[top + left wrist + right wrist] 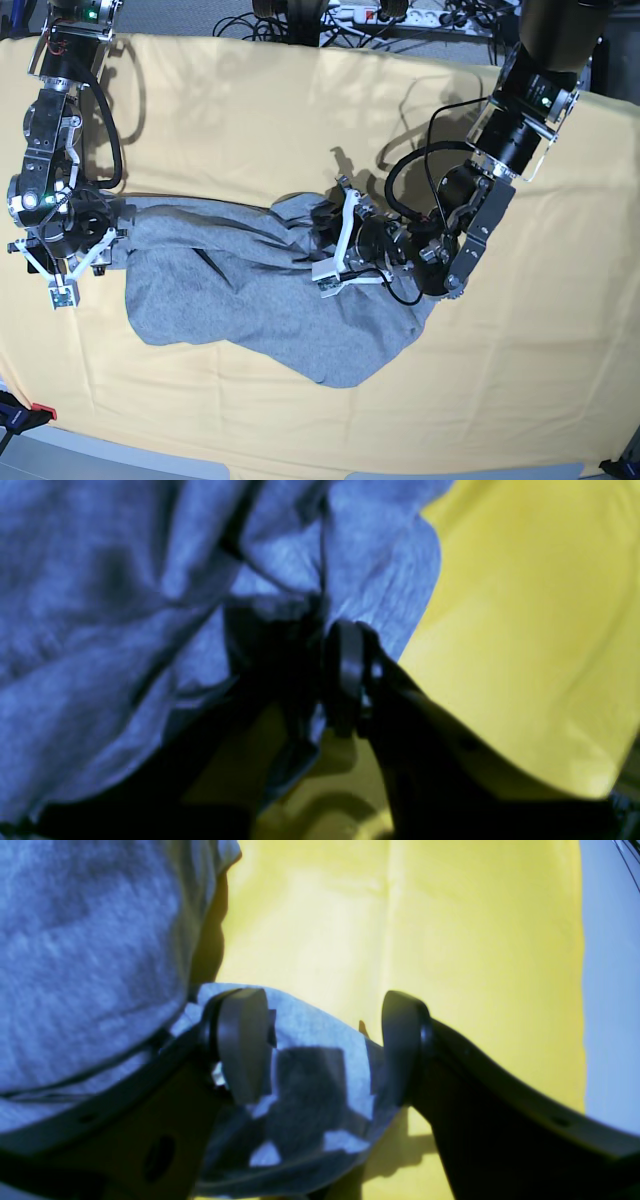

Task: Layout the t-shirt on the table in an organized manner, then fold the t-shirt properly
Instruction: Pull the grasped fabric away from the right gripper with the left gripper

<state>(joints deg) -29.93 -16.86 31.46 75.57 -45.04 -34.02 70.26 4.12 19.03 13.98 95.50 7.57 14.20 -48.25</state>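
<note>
The grey t-shirt (250, 290) lies crumpled on the yellow table (250, 110), left of centre in the base view. My left gripper (332, 250) sits at the shirt's bunched right part. In the left wrist view its fingers (345, 665) stand close together, pinching a ridge of the t-shirt (125, 630), so the left gripper (320, 645) is shut on the cloth. My right gripper (108, 240) is at the shirt's left end. In the right wrist view the right gripper (322, 1045) stands wide open, and a flap of the t-shirt (310, 1070) with dark shadows on it lies between its pads.
Cables and a power strip (380, 15) run along the table's back edge. A red and black clamp (20, 412) sits at the front left corner. Bare yellow cloth (450, 940) stretches beyond the shirt, with the table's edge at the far right of the right wrist view.
</note>
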